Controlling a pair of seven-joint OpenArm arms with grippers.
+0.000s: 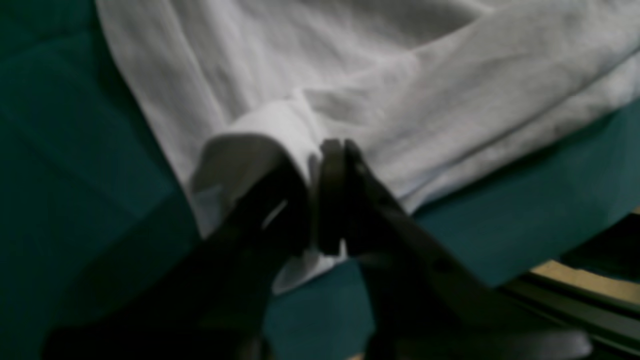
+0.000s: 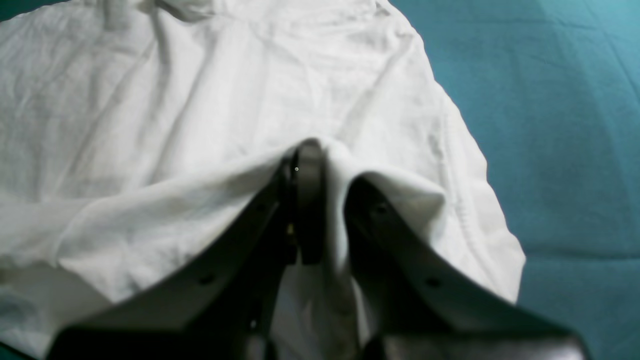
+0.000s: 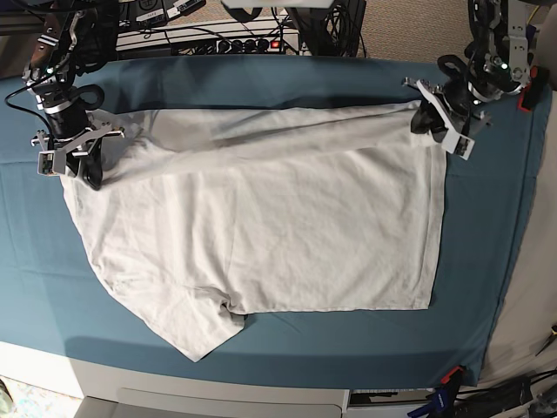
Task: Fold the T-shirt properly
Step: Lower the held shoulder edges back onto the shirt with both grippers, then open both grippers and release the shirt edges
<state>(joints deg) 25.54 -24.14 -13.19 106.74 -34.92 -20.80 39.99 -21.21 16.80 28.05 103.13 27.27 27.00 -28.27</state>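
T-shirt [image 3: 261, 226] lies spread on teal cloth [image 3: 261, 340] covering the table; white, wrinkled, no print; one sleeve sticks out toward the near left corner of the base view; hem runs down the view's right side.

Right gripper [image 3: 74, 157] sits at the shirt's far left corner in the base view; jaws closed on a pinch of fabric; in the right wrist view the gripper [image 2: 320, 165] has a ridge of shirt [image 2: 200, 100] drawn up between its tips, cloth draping off both sides and over one finger [image 2: 385, 220].

Left gripper [image 3: 435, 117] sits at the far right corner in the base view, over the hem end; jaws closed on the shirt; in the left wrist view the gripper [image 1: 330, 155] clamps a rolled edge of shirt [image 1: 400, 100], a small flap hanging below the tips; view is blurred, teal cloth [image 1: 75, 150] to either side.

Far edge of the shirt runs fairly taut between the two grippers, raised well up, shadow beneath on the cloth; rest of the shirt rests flat toward the near edge.
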